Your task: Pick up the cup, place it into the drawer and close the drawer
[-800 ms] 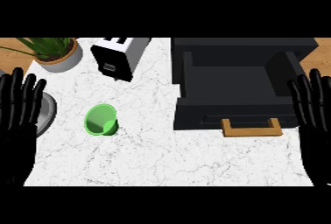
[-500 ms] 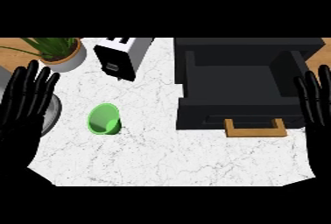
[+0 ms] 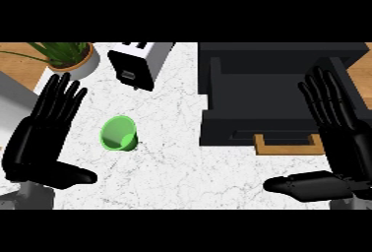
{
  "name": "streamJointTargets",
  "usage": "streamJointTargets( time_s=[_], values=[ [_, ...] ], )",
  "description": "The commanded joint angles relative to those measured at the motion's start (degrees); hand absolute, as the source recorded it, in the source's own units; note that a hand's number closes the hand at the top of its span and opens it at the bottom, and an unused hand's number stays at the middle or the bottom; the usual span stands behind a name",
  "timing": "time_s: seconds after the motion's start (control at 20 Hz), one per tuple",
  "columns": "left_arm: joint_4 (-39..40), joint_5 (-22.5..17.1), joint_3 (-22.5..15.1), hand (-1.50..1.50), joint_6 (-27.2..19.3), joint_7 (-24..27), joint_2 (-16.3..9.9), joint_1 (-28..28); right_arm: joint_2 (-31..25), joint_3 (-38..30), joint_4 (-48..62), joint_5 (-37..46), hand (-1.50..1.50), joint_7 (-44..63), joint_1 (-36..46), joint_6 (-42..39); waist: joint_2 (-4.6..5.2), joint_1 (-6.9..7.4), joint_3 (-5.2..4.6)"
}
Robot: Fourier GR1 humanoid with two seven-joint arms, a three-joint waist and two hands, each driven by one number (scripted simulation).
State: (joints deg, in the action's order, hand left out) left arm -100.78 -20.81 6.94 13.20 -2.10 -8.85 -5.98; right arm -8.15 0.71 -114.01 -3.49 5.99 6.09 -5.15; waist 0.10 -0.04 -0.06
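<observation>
The small green plastic cup (image 3: 119, 134) is standing upright on the white marble counter (image 3: 174, 162), well left of the open black drawer (image 3: 272, 106) with its wooden handle (image 3: 289, 145). The left hand (image 3: 40, 135) and right hand (image 3: 341, 133) are flanking them, fingers straight, grasping nothing.

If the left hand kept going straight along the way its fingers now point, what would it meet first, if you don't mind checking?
The left hand is open, fingers pointing up the view and slightly right. That line passes left of the green cup and reaches the potted plant first. Height is unclear, so it might pass over the pot.
</observation>
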Motion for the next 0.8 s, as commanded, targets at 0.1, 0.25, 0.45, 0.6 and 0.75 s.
streamJointTargets(
  time_s=[0.1, 0.25, 0.45, 0.6, 0.75],
  values=[
    [11.19, 0.69, 3.70, -1.50, 3.18, 3.24, -2.81, -2.26, -0.03, -0.96, 2.97, -0.21, -1.50, -1.33, 1.37, -1.73, -0.08, -0.02, 0.05],
    [17.71, 4.66, 2.01, -1.50, 1.71, 7.08, -0.65, -3.92, 0.12, -1.95, 4.46, -0.21, -1.50, 0.67, 6.09, -0.53, -0.06, -0.02, 0.04],
    [29.07, 6.17, 4.43, -1.50, 5.46, 14.06, -3.09, -5.77, 0.55, -0.95, 3.32, 1.18, -1.50, -4.18, 0.89, -2.13, -0.05, -0.27, 0.04],
    [36.05, 10.08, 3.65, -1.50, 4.10, 18.51, -2.49, -7.76, -1.75, -4.56, 2.94, -2.06, -1.50, -1.13, 3.25, -3.62, -0.05, -0.33, 0.04],
    [43.97, 14.18, 3.60, -1.50, 1.62, 24.95, -1.72, -9.14, -1.58, -4.21, 5.27, -1.53, -1.50, -0.51, 6.32, -3.32, 0.03, -0.41, 0.02]
  ],
)
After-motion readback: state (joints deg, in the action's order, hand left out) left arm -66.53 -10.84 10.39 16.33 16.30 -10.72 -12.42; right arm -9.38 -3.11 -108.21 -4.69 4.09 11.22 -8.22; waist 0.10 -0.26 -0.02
